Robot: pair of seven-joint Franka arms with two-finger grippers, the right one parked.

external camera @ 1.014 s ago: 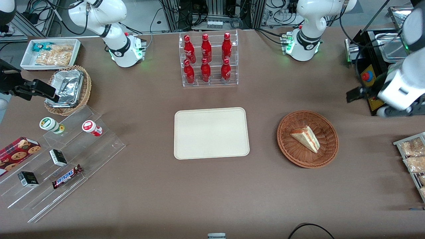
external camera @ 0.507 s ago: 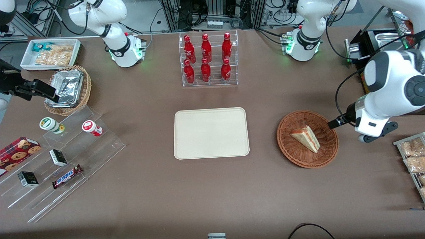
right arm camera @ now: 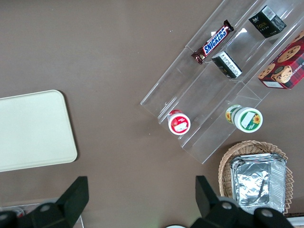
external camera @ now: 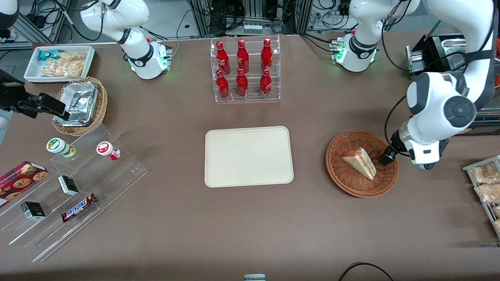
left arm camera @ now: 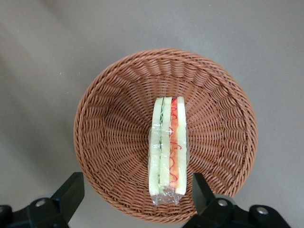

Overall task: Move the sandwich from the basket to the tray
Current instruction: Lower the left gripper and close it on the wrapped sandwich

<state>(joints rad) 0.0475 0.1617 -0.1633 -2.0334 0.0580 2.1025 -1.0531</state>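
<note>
- Gripper (left arm camera: 134,187) hangs over the basket (external camera: 343,179), fingers (left arm camera: 70,190) spread wide, nothing between them.
- Sandwich (external camera: 360,162) lies inside the basket; in the wrist view (left arm camera: 167,152) it's wrapped in clear film, cut edge up, with green and red filling showing.
- The fingertips are well above the sandwich and the weave, touching neither.
- Tray (external camera: 249,156) is at mid-table, well apart from the basket, only brown table (external camera: 250,226) between them.
- Clear rack of red bottles (external camera: 244,68) stands farther from the front camera than the tray.
- Wire rack of snack packets (external camera: 484,183) is at the working arm's end, near the basket.
- Snack shelf (external camera: 70,195) and a tan basket with a foil container (external camera: 80,103) are toward the parked arm's end.
</note>
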